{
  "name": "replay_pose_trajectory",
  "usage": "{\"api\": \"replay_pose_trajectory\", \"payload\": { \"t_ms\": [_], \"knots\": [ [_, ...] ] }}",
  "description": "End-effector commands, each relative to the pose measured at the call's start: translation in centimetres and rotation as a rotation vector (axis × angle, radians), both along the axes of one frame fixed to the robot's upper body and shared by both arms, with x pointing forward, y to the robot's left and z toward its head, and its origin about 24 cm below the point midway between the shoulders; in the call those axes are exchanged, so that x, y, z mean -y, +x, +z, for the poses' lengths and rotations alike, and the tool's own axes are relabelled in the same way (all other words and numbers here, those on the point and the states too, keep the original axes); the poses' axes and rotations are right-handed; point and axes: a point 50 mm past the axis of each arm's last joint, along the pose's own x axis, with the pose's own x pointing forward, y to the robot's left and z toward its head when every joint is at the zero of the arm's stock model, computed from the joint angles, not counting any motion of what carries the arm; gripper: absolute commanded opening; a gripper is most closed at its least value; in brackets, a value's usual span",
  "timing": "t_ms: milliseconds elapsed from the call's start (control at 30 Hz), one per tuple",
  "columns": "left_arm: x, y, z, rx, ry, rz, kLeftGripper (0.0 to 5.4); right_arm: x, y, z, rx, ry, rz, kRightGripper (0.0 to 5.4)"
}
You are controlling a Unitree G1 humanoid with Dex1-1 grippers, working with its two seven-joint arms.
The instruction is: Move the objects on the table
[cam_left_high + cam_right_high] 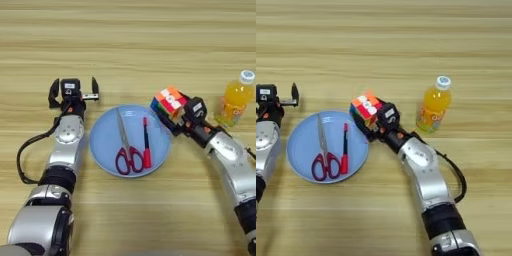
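Two things, scissors [126,150] and pen [146,143], lie on our plate [105,145]; our right claw [172,112] grips the cube [169,101] (left claw [73,91] open), bottle [236,100] untouched.

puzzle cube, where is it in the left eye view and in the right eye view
Left eye view: the puzzle cube is right of centre, in the right end effector.
Right eye view: the cube is left of centre.
Shared landmark: it sits at the light-blue plate's upper right rim in both.

Right gripper [370,116] holding puzzle cube [366,108], apparently over plate [303,150] edge, scissors [323,152], pen [345,148] on plate
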Motion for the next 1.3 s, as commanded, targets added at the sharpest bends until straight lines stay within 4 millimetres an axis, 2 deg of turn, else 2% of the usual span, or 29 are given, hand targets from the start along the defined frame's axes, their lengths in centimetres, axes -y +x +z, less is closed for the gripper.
{"api": "replay_pose_trajectory", "payload": {
  "t_ms": [33,267,533,1100,1133,1300],
  "knots": [
    [0.1,-0.1,-0.2,-0.015,0.011,-0.002,5.4,-0.7,-0.6,0.0,-0.025,0.024,0.055,3.39],
    [0.1,-0.1,-0.2,-0.016,0.013,-0.003,5.4,-2.3,-1.7,0.0,-0.045,0.028,0.146,3.39],
    [0.2,-0.1,-0.2,-0.017,0.013,-0.003,5.4,-5.5,-3.2,-0.6,-0.06,-0.027,0.282,3.39],
    [0.3,-0.1,-0.2,-0.016,0.01,-0.002,5.4,-6.4,-2.4,-2.0,-0.081,-0.097,0.278,3.38],
    [0.3,-0.1,-0.2,-0.016,0.01,-0.002,5.4,-6.4,-2.5,-2.0,-0.078,-0.098,0.286,3.75],
    [0.4,-0.1,-0.2,-0.016,0.009,-0.002,5.4,-6.4,-2.6,-1.7,-0.061,-0.08,0.293,4.16]
  ]
}}
